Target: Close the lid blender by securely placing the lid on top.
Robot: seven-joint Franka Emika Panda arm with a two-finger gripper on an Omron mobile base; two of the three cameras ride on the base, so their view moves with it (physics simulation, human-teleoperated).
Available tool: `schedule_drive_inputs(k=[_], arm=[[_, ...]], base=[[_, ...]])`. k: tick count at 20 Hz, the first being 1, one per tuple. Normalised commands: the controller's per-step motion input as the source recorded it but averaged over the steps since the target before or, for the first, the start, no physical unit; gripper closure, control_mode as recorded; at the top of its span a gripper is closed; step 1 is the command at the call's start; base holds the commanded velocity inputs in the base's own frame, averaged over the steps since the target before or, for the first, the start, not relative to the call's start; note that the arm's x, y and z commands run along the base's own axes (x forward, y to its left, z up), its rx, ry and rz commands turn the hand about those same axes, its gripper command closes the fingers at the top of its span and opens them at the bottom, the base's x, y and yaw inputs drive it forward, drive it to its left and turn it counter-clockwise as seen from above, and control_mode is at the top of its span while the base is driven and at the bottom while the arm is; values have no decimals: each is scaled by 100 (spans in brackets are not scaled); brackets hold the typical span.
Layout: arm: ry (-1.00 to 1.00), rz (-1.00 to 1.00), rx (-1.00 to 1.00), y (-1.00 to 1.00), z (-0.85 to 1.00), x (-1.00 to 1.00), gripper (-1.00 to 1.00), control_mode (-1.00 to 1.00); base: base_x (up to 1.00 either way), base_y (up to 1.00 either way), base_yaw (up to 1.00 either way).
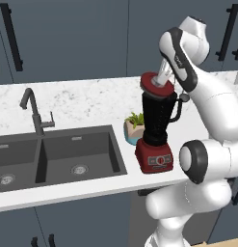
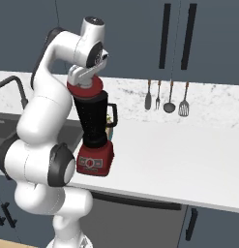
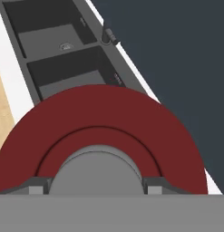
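One lid (image 1: 152, 83) sits tilted right under the hand (image 1: 161, 79), clasped by its grey knob atop the blender (image 1: 156, 128).

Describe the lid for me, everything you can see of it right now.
The lid is a dark-red round disc with a raised inner ring and a grey centre knob. It looks matte, like plastic. It sits tilted at the top of the blender jar, not flat on the rim. The fingers flank the knob on both sides, apparently gripping it.
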Motion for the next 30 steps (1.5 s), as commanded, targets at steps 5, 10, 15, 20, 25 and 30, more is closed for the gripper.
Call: schedule_drive_inputs(k=[5, 10, 15, 20, 25, 30], arm=[[3, 1, -10, -12, -7, 0, 100, -100], [0, 0, -7, -12, -1, 1, 100, -100], [5, 0, -6, 1, -3, 0, 100, -100], [15, 0, -10, 0, -43, 0, 100, -100], [11, 0, -7, 0, -27, 0, 100, -100], [-13, 0, -4, -5, -5, 0, 100, -100]], base=[[0, 0, 0], [0, 0, 0], [0, 0, 0], [0, 0, 0], [0, 0, 0], [0, 0, 0]])
